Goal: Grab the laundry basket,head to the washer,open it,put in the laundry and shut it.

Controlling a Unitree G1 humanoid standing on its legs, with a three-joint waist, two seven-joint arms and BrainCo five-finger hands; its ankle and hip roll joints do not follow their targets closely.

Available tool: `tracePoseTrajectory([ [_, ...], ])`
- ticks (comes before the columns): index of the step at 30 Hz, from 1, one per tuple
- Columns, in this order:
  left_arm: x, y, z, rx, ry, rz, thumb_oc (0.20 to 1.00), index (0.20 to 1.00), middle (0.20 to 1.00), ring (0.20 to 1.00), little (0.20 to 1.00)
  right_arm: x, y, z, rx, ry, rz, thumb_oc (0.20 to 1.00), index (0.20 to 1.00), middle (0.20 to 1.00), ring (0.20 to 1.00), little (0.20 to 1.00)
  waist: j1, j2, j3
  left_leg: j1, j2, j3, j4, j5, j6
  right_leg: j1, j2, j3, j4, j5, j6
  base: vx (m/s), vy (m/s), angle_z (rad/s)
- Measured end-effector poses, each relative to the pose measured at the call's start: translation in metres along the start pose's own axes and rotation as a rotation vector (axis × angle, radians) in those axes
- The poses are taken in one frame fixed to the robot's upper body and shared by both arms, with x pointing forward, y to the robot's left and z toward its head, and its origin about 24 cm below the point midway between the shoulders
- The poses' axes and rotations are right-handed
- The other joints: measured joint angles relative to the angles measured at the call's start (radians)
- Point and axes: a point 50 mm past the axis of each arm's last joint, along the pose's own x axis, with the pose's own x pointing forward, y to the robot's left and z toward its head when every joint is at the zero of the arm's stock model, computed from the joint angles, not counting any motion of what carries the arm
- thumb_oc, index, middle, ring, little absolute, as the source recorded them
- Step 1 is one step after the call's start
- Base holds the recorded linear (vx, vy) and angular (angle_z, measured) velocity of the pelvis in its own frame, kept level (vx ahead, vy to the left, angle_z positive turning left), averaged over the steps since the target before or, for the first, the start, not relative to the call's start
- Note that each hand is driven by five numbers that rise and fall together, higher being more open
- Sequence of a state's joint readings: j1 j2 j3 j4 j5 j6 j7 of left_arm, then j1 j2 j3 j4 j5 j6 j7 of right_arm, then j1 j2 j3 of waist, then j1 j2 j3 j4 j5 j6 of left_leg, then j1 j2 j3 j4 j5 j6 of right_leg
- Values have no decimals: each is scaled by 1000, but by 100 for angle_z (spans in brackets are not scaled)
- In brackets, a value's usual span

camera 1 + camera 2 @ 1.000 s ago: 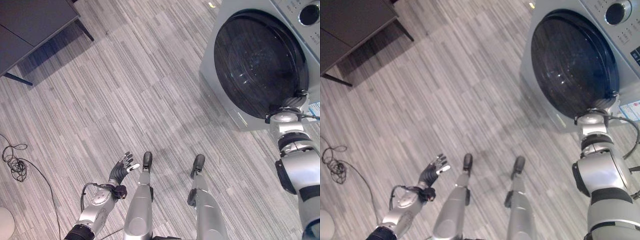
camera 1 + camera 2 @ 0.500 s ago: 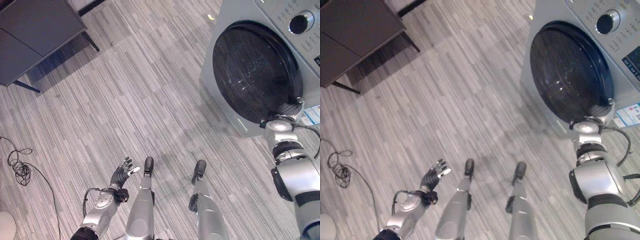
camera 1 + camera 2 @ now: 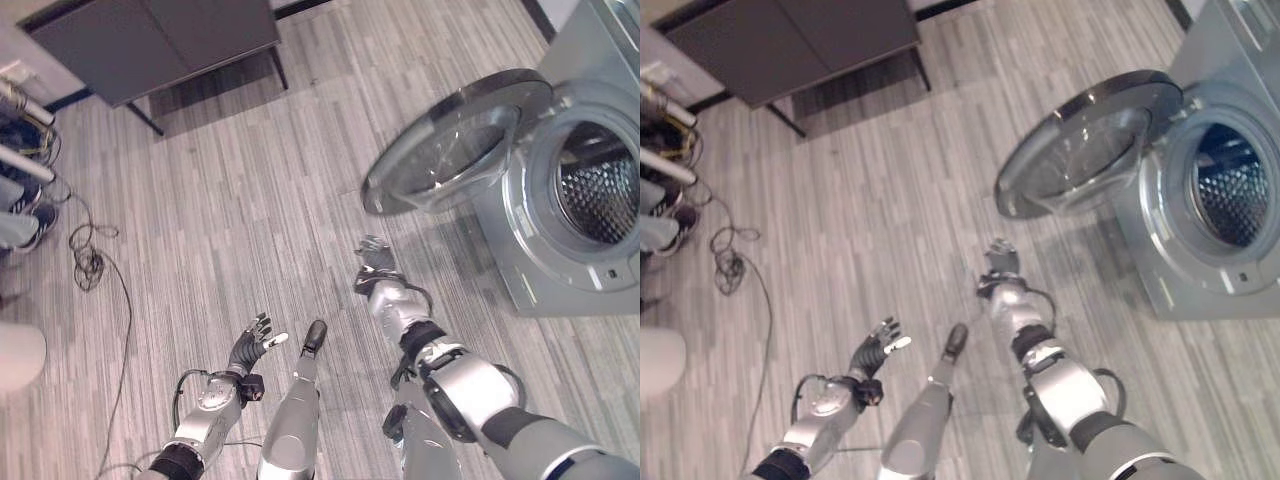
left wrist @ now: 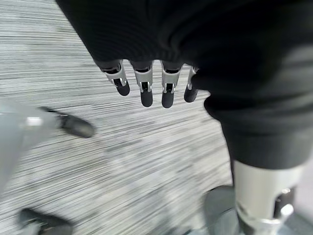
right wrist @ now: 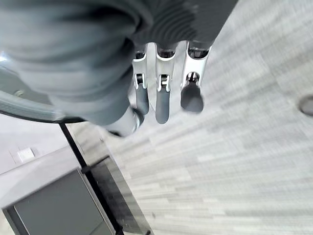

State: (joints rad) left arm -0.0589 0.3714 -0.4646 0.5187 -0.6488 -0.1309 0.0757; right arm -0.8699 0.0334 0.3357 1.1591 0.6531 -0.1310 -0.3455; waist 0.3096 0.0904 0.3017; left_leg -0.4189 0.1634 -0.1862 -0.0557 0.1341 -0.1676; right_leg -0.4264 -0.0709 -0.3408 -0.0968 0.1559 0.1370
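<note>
Washer (image 3: 560, 250) at the far right stands with its round glass door (image 3: 455, 140) swung wide to the left, baring the perforated steel drum (image 3: 600, 185) behind the grey gasket; a dark cabinet (image 3: 160, 40) on thin legs sits at the far left of the striped wood-look floor (image 3: 220, 220), with a loose tangle of cable (image 3: 85, 262) beside it. Door looks a rigid, fairly heavy disc on a right-side hinge, its bowl of glass smooth and likely slippery, so the surer purchase for shutting it would be the metal rim at the free left edge, pushed flat rather than pinched. Drum mouth is wide and hard-edged, and soft laundry should drop in without resistance, though neither hand holds a basket or any clothing. Right hand (image 3: 374, 257) hangs just below and near the door's lower left edge, apart from it, fingers (image 5: 161, 100) half-curled and holding nothing. Left hand (image 3: 252, 343) hovers low at the near left over bare floor, well apart from the washer, its fingers (image 4: 144, 88) spread loose and empty.
</note>
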Motion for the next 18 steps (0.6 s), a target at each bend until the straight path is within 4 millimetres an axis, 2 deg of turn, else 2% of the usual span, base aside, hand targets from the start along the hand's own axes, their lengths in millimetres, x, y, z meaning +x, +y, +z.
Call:
tracePoseTrajectory([
  [1, 0, -5, 5, 2, -20, -23, 1000, 1000, 1000, 1000, 1000, 4, -8, 10, -3, -18, -26, 715, 715, 715, 715, 715, 31, 25, 12, -21, 56, 9, 5, -1, 2, -75, 30, 1, 235, -62, -63, 0, 28, -31],
  [2, -2, -3, 12, 34, -44, -46, 1000, 1000, 1000, 1000, 1000, 6, -12, 12, -2, -16, -41, 784, 784, 784, 784, 784, 13, 6, 18, -44, 37, -7, 9, -15, -1, -84, 0, 7, 357, -143, -59, 1, 27, 36],
  [3, 0, 2, 27, 61, -90, -52, 1000, 1000, 1000, 1000, 1000, 9, -23, 18, 6, -25, -74, 818, 818, 818, 818, 818, -5, -41, 40, -60, 11, 0, 17, -43, -16, -63, -35, 4, 339, -174, -104, 3, 42, 85],
  [4, 1, 6, 33, 79, -104, -45, 1000, 1000, 1000, 1000, 1000, 10, -32, 24, 21, -37, -97, 1000, 1000, 1000, 1000, 1000, 5, -66, 59, -58, -4, 2, 31, -29, -9, -57, -42, 4, 309, -172, -95, 1, 57, 40],
  [6, 3, 7, 39, 146, -112, -54, 1000, 1000, 1000, 1000, 1000, 12, -48, 24, 5, -43, -133, 1000, 1000, 1000, 1000, 1000, 3, -67, 60, -37, -9, 10, 15, -5, -9, -31, -33, 8, 227, -124, -80, -75, 109, -20],
  [7, 6, 6, 50, 212, -142, -72, 1000, 1000, 1000, 1000, 1000, 11, -55, 22, -3, -39, -147, 1000, 1000, 1000, 1000, 1000, -1, -75, 64, -33, -17, 28, 18, -2, -5, -23, -34, 29, 195, -101, -70, -101, 116, -38],
  [8, 6, 7, 77, 386, -210, -126, 1000, 1000, 1000, 1000, 1000, 10, -57, 16, -35, -31, -146, 1000, 1000, 1000, 1000, 1000, 2, -79, 76, -17, -25, 68, 26, 27, 20, 3, -40, 54, 159, -59, -68, -26, 49, -50],
  [9, 9, 8, 104, 461, -283, -131, 1000, 1000, 1000, 1000, 1000, 10, -61, 13, -56, -30, -150, 1000, 1000, 1000, 1000, 1000, -22, -88, 86, 1, -31, 84, 37, 30, 21, 27, -42, 59, 129, -54, -66, -27, 81, -50],
  [10, 10, 11, 138, 592, -346, -147, 1000, 1000, 1000, 1000, 1000, 8, -64, 6, -120, -16, -141, 1000, 1000, 1000, 1000, 1000, -38, -99, 92, 0, -36, 96, 74, 24, 28, 53, -40, 77, 107, -40, -60, 10, 74, -30],
  [11, 7, 14, 161, 670, -394, -150, 1000, 1000, 1000, 1000, 1000, 8, -64, 3, -132, -8, -136, 1000, 1000, 1000, 1000, 1000, -42, -109, 101, 0, -43, 102, 104, 4, 46, 67, -48, 79, 107, -27, -61, 40, 128, -21],
  [12, 1, 15, 191, 725, -471, -140, 1000, 1000, 1000, 1000, 1000, 9, -69, 2, -173, 12, -148, 1000, 1000, 1000, 1000, 1000, -54, -123, 108, 4, -51, 113, 141, -19, 45, 83, -55, 84, 100, -11, -65, 91, 157, -24],
  [13, -10, 9, 222, 778, -570, -150, 1000, 1000, 1000, 1000, 1000, 11, -88, 7, -235, 33, -197, 1000, 1000, 1000, 1000, 1000, -54, -122, 109, 0, -63, 120, 197, -55, 55, 109, -59, 87, 78, 7, -70, 139, 199, -27],
  [14, -21, -1, 240, 782, -665, -178, 1000, 1000, 1000, 1000, 1000, 13, -110, 19, -276, 37, -265, 1000, 1000, 1000, 1000, 1000, -52, -114, 109, 6, -72, 127, 234, -83, 66, 141, -66, 91, 57, 20, -68, 110, 146, -13],
  [15, -28, -13, 247, 738, -743, -222, 1000, 1000, 1000, 1000, 1000, 12, -138, 34, -280, 34, -350, 1000, 1000, 1000, 1000, 1000, -51, -95, 105, 21, -90, 118, 259, -104, 81, 174, -79, 85, 53, 17, -61, 283, 213, 17],
  [16, -32, -28, 244, 651, -801, -286, 1000, 1000, 1000, 1000, 1000, 6, -182, 57, -264, 16, -488, 1000, 1000, 1000, 1000, 1000, -45, -72, 88, 45, -119, 118, 270, -132, 108, 212, -108, 75, 67, -5, -35, 195, 318, 82],
  [17, -30, -37, 219, 602, -754, -368, 1000, 1000, 1000, 1000, 1000, -9, -230, 84, -273, -16, -628, 1000, 1000, 1000, 1000, 1000, -59, -30, 63, 57, -165, 36, 297, -155, 137, 214, -161, 29, 186, -79, -42, 196, 364, 99],
  [18, -27, -34, 205, 586, -702, -372, 1000, 1000, 1000, 1000, 1000, -12, -238, 87, -296, -22, -656, 1000, 1000, 1000, 1000, 1000, -62, -44, 38, 67, -180, 33, 293, -148, 130, 206, -180, 42, 207, -88, -29, -1, 215, 79],
])
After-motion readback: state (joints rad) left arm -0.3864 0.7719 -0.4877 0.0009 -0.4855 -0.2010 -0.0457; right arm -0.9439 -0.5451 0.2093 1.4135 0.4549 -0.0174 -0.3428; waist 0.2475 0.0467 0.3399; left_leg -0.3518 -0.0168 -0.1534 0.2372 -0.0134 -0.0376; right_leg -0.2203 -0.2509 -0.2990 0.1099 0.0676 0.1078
